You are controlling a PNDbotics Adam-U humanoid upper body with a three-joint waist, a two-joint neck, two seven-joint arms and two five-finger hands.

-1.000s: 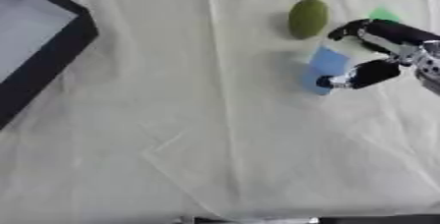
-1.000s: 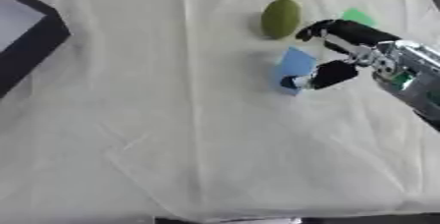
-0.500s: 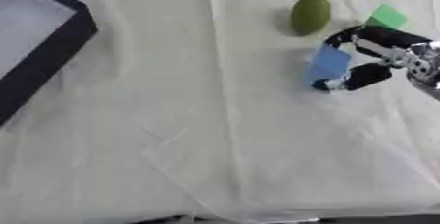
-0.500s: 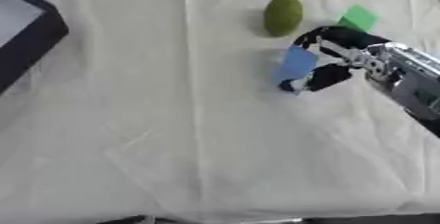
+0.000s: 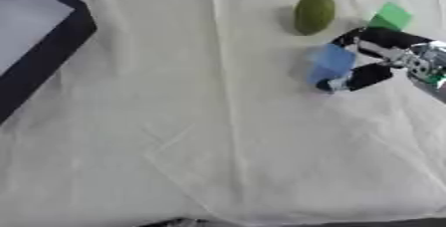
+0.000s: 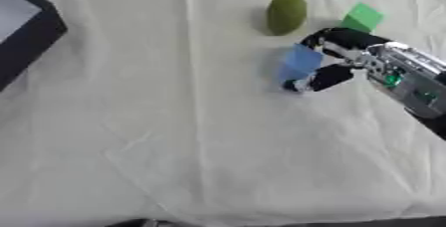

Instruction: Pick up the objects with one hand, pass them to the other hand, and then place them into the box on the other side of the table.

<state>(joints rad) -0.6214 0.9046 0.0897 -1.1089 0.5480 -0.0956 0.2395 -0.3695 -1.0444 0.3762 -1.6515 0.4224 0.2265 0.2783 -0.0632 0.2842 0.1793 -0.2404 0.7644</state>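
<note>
I see creased cream cloth (image 5: 218, 136) over the worktop; at three o'clock my right hand (image 6: 344, 59) has its open fingers around a blue block (image 6: 300, 62).

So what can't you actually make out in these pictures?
- Box: cut off by the left edge in both views; contents unseen.
- Blue object: blurred, partly covered by the right hand; exact shape unclear.
- Left hand: in neither view.
- Green object: blurred.

Bright, even light washes the pale cloth (image 5: 218, 121) almost white, with only a soft shadow left of the olive-green fruit (image 5: 314, 13) and faint grey along the creases, while both views are softly blurred throughout, the right hand (image 6: 348, 59) smeared at its edges.
</note>
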